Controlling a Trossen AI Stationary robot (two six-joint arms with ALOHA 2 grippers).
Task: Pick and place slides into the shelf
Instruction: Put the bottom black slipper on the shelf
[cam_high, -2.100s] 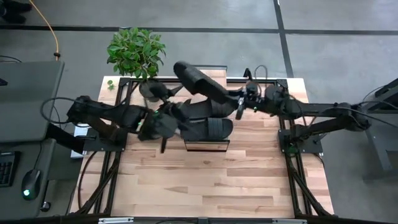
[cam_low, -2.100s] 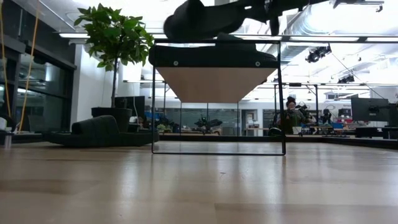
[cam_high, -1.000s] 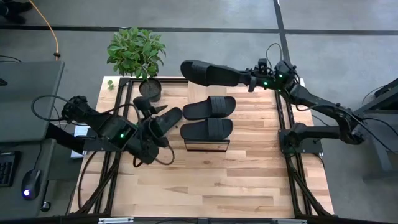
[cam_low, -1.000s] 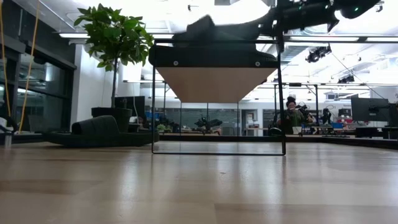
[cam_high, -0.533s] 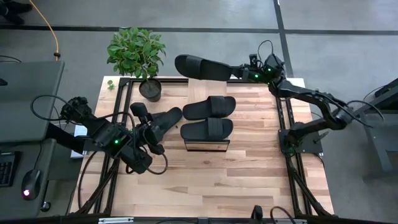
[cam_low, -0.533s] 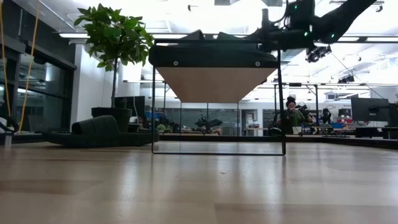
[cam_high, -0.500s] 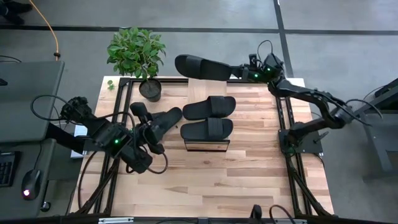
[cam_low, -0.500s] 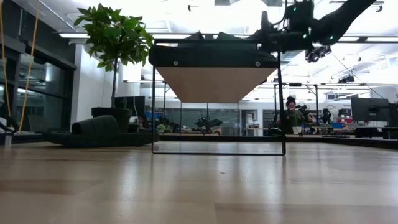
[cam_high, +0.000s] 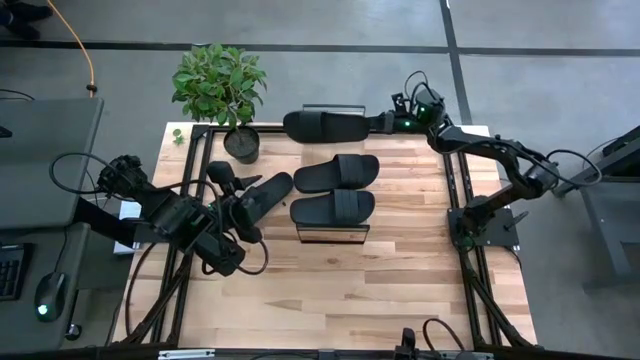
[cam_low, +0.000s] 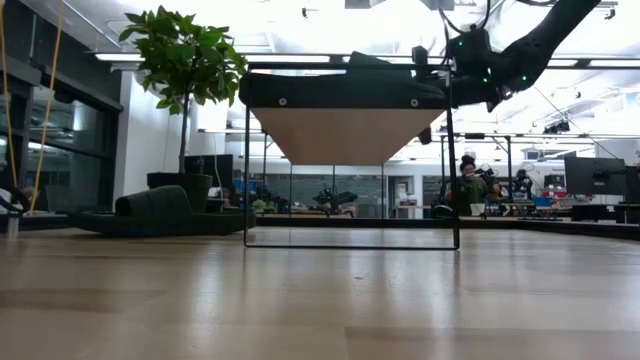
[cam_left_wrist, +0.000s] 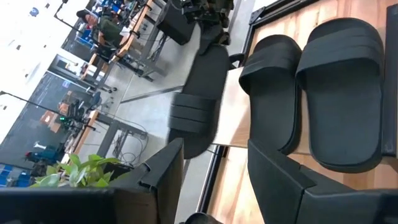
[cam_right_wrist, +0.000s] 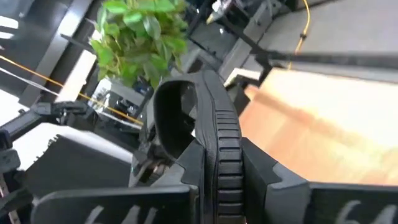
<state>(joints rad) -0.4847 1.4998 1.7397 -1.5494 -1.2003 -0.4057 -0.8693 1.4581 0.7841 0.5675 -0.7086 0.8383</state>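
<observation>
Two black slides (cam_high: 337, 172) (cam_high: 333, 208) lie strap up on the raised light-wood shelf (cam_high: 335, 233). A third slide (cam_high: 325, 127) sits level over the shelf's far end, with my right gripper (cam_high: 383, 123) shut on its right end. The fourth slide (cam_high: 268, 190) lies sole down on the table left of the shelf, as the low view shows (cam_low: 150, 212). My left gripper (cam_left_wrist: 214, 155) hangs above that slide, open with nothing between its fingers, and points toward the shelf. My right gripper pinches the end of the third slide's sole (cam_right_wrist: 219, 177) between its two fingers. It comes in level from the table's right side, in line with the slide's length. The slide (cam_low: 375, 60) is level, strap up, at the shelf's top; whether it rests there I cannot tell.
A potted plant (cam_high: 220, 85) stands at the table's far left corner, close to the held slide's free end. The shelf stands on thin dark legs (cam_low: 247, 170) with open space beneath. Bare tabletop (cam_high: 340, 290) stretches toward the near edge.
My right gripper has come down and toward the table's far side with the third slide, rolling it from tilted to level with the strap up. The slide has dropped from well above the shelf to the height of the shelf's far end.
</observation>
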